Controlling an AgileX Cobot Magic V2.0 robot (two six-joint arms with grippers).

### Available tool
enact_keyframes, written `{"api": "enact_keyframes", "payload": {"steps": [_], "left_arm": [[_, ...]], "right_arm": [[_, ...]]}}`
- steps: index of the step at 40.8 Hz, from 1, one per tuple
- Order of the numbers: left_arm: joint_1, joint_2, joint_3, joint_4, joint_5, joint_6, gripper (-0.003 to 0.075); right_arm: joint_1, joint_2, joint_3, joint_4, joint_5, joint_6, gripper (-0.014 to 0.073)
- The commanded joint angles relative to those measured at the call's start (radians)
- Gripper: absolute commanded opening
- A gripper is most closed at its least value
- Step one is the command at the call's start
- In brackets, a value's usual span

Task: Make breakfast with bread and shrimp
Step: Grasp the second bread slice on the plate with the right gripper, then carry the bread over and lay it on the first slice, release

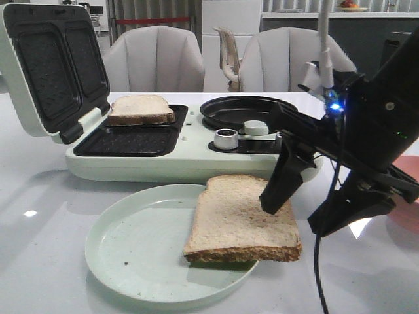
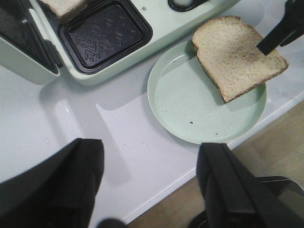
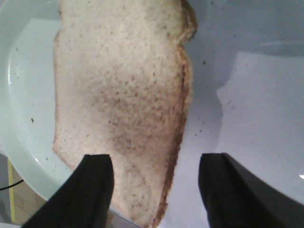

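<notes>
Right pincer [image 1: 311,206] is being held spread at lower right | bread slice [image 1: 241,219] is lying just left, overhanging plate [image 1: 131,248] | left pincer [image 2: 149,185] spread, farther.

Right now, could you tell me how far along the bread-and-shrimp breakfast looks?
Early on. Done: one bread slice lies in the open sandwich maker. In hand: the right claw, open, hangs over the second slice, which rests on the plate and overhangs its rim. The left claw is open over the table. Left: moving that slice and adding shrimp, which no view shows.
</notes>
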Motion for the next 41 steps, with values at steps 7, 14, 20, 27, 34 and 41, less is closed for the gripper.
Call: {"api": "enact_keyframes", "payload": {"steps": [7,14,20,27,34,41], "left_arm": [[-0.007,-0.009,-0.029,0.016,-0.072,0.001,0.0479],[-0.007,-0.009,-0.029,0.018,-0.072,0.001,0.0479],[-0.007,-0.009,-0.029,0.022,-0.072,0.001,0.0479],[-0.007,-0.009,-0.029,0.047,-0.072,0.001,0.0479],[-0.007,-0.009,-0.029,0.088,-0.072,0.001,0.0479],[-0.007,-0.009,-0.029,0.14,-0.072,0.001,0.0479]], "right_arm": [[0.0,0.071,-0.121,0.035,0.037,-0.018,0.0505],[0.0,0.094,-0.154,0.035,0.071,-0.058,0.0481],[0.0,0.094,-0.154,0.035,0.074,-0.063,0.0311],[0.0,0.092,-0.154,0.035,0.09,-0.063,0.0128],[0.0,0.049,-0.154,0.027,0.125,-0.063,0.0039],[0.0,-0.052,-0.154,0.021,0.139,-0.064,0.0035]]}}
